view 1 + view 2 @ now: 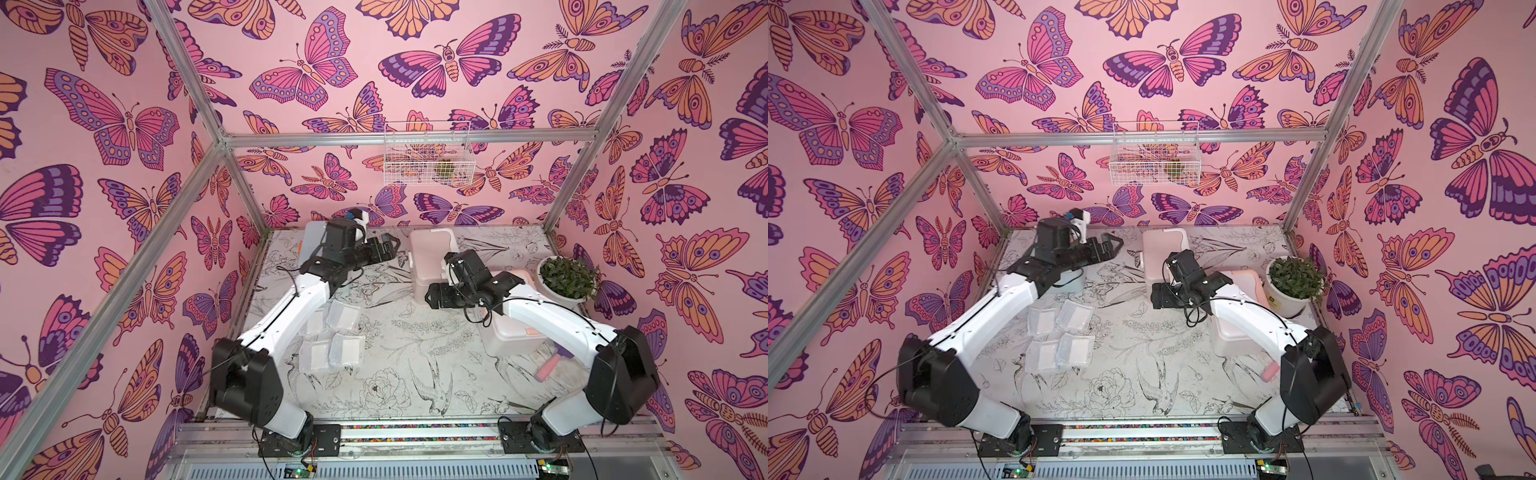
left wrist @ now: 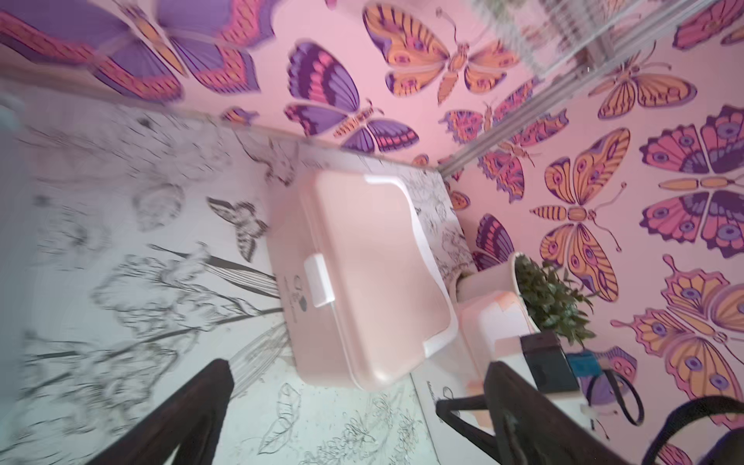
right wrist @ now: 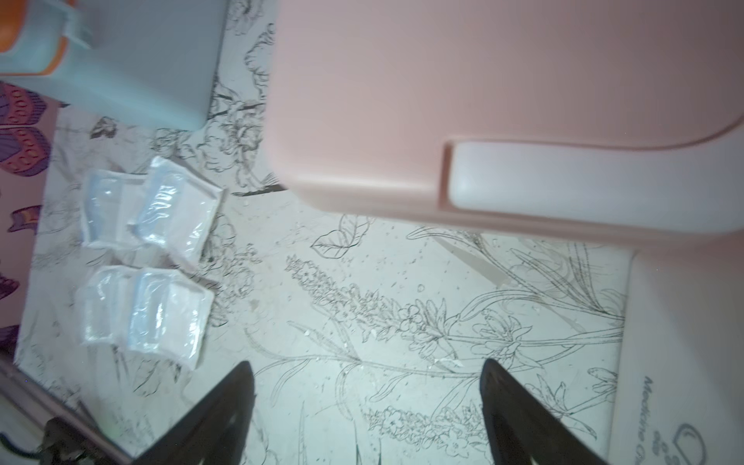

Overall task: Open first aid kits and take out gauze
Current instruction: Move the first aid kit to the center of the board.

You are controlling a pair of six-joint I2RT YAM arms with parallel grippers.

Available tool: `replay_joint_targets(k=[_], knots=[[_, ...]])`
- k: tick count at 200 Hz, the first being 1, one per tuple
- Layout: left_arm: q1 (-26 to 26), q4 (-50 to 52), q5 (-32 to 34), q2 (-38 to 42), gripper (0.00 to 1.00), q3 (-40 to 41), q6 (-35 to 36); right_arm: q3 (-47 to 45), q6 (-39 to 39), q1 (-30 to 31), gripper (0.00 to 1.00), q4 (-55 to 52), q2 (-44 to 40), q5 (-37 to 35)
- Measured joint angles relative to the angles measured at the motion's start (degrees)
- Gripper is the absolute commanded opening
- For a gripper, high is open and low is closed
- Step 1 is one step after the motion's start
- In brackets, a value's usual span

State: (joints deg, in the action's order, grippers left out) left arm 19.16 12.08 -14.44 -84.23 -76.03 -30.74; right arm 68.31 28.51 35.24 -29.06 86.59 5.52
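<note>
Four clear square gauze packets (image 1: 1059, 336) lie at nine o'clock; left tool (image 2: 360, 364) and right tool (image 3: 366, 362) gape empty, so squarely lift the white latch (image 2: 319, 280) of the beige-pink plastic case (image 2: 374, 257) at twelve.

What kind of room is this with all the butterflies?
Probably a small robot practice booth, not a real room. The left arm and right arm are bolted to a rail at the front of the table, and a metal frame edges the butterfly walls.
</note>
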Motion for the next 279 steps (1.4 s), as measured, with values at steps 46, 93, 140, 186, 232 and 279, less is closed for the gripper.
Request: replay_joint_targets(k=[46, 93, 140, 186, 232, 279], knots=[[-15.0, 5.9, 8.1, 0.4, 1.00, -0.5, 2.9, -0.7, -0.1, 2.9, 0.91, 1.2, -0.9, 2.5], [-24.4, 11.9, 6.7, -14.7, 1.00, -9.5, 5.0, -0.9, -0.4, 3.1, 0.91, 1.2, -0.9, 3.6], [-26.4, 18.5, 1.7, -29.5, 1.00, -25.2, 8.4, -1.3, -0.7, 3.1, 0.92, 0.8, -0.9, 3.6], [-23.5, 23.3, -0.1, -33.4, 0.98, -28.9, 12.4, -1.3, -0.7, 3.1, 0.91, 0.3, -0.9, 3.3], [-15.5, 24.4, -1.0, -33.4, 0.94, -29.2, 14.4, -1.2, -0.7, 3.1, 0.90, -0.7, -0.9, 2.4], [-8.9, 26.1, -0.7, -34.3, 0.93, -31.2, 17.4, -1.1, 0.2, 2.8, 0.85, -1.2, -0.7, -1.2]])
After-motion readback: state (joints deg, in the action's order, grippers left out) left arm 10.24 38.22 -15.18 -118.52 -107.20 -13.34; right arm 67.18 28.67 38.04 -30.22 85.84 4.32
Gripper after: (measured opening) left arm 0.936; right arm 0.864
